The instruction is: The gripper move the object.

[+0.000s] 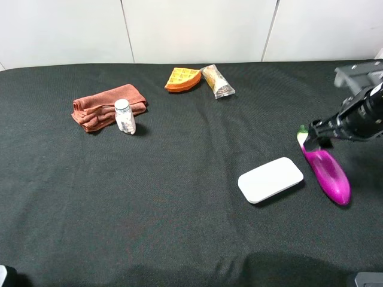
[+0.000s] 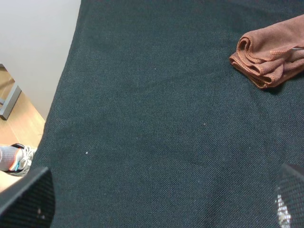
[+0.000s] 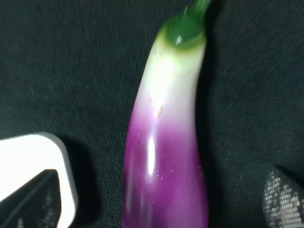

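Purple-and-white toy eggplant (image 1: 325, 169) is lying flat on the black cloth of the counter (image 1: 179, 197), over on the right side, green stem pointing toward the far edge. My right claw (image 1: 313, 133) sits right over that stem end, and in the wrist view the eggplant runs straight down the gap between my two fingers (image 3: 33, 199), which stand wide apart on either side of it, so the claw is spread and not pinching anything. Whether a fingertip brushes the stem, honestly can't tell from up high.

Just left of the eggplant is a flat white case (image 1: 270, 179), near it but not touching. Way off on the far left there's a rust-brown folded towel (image 1: 106, 107) with a small white bottle (image 1: 124, 116) standing at its near edge. Far middle has an orange waffle wedge (image 1: 182, 79) next to a clear-wrapped snack (image 1: 217, 81).

My left claw (image 2: 161, 209) only shows its two dark fingertips at the corners of its wrist view, spread well apart over bare cloth.
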